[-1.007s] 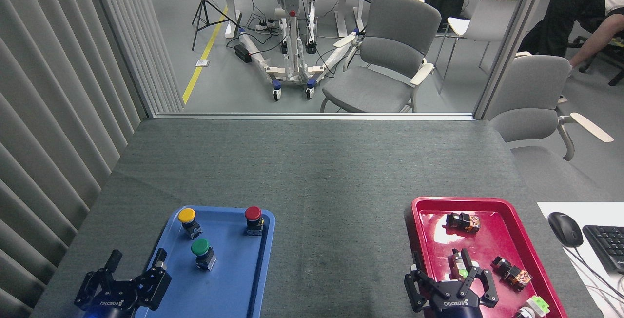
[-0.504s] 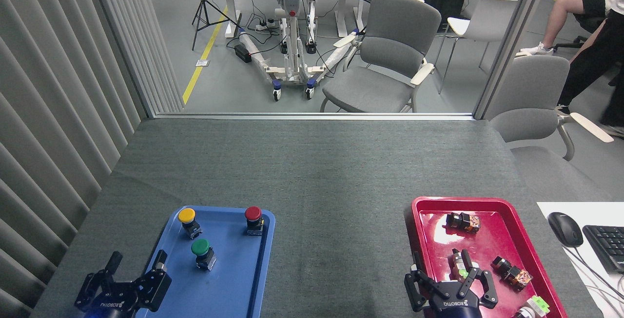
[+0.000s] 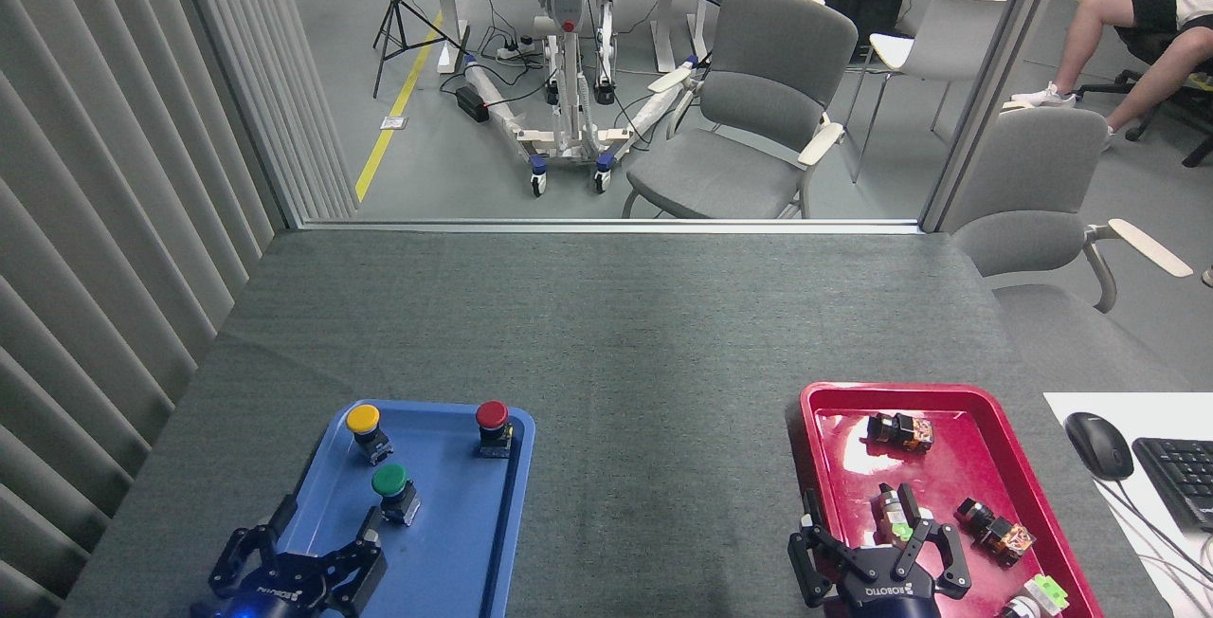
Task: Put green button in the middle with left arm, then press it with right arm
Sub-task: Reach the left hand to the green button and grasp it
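The green button (image 3: 390, 488) stands upright in the blue tray (image 3: 455, 542), near its middle, with a dark-green cap on a black-and-silver body. My left gripper (image 3: 325, 518) hangs over the tray's near left part, just below and left of the button, its two straight fingers open and holding nothing. My right gripper (image 3: 867, 535) sits over the near left edge of the red tray (image 3: 948, 405), its claw fingers spread open and empty. The middle (image 3: 654, 428) is bare grey-green cloth between the two trays.
A yellow button (image 3: 366, 429) and a red button (image 3: 492, 426) stand at the back of the blue tray. Several small switch blocks lie in the red tray. A mouse (image 3: 1097, 444) and a keyboard (image 3: 1180, 478) lie at the right edge. Chairs stand beyond the table's far edge.
My left gripper has shifted right from the tray's left edge to over the tray, closer to the green button. The right gripper has not moved. A person in the background has moved.
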Available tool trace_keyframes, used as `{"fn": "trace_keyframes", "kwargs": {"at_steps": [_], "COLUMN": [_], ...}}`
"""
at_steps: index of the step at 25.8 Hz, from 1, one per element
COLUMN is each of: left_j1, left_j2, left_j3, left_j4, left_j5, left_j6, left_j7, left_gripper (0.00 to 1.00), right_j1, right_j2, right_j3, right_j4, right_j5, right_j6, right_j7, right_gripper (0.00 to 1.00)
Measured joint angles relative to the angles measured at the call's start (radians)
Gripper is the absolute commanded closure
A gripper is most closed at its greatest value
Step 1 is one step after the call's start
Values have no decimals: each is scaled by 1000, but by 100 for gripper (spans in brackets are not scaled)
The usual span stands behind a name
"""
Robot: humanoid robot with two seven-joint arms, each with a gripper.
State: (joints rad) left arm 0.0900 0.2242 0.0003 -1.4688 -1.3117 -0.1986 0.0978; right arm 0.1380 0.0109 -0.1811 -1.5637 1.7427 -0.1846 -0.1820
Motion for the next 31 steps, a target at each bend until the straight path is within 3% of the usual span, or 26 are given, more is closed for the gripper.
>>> {"fn": "trace_keyframes", "kwargs": {"at_steps": [8,26,28,30,31], "left_j1": [-75,-216,-225,-231,-234], "left_j2": [-11,-34,-34,-33,-33], "left_j3": [-33,-124,-125,-126,-126], "left_j4": [152,359,375,392,399], "left_j5": [-35,-45,-45,-46,-46], "left_j6": [-5,-2,-2,-2,-2], "left_j7": [12,44,48,59,67], "left_gripper": [1,2,8,21,22], "right_j1": [0,-4,-4,-4,-5], "right_j2": [5,-4,-5,-6,-6], "right_j3": [2,7,8,8,9], "right_j4": [0,-1,0,0,0], "right_j5": [-2,-5,-5,-6,-6], "right_j6": [-2,0,-1,-3,-4], "right_j7": [-1,1,1,1,2], "right_gripper": [0,0,0,0,0]}}
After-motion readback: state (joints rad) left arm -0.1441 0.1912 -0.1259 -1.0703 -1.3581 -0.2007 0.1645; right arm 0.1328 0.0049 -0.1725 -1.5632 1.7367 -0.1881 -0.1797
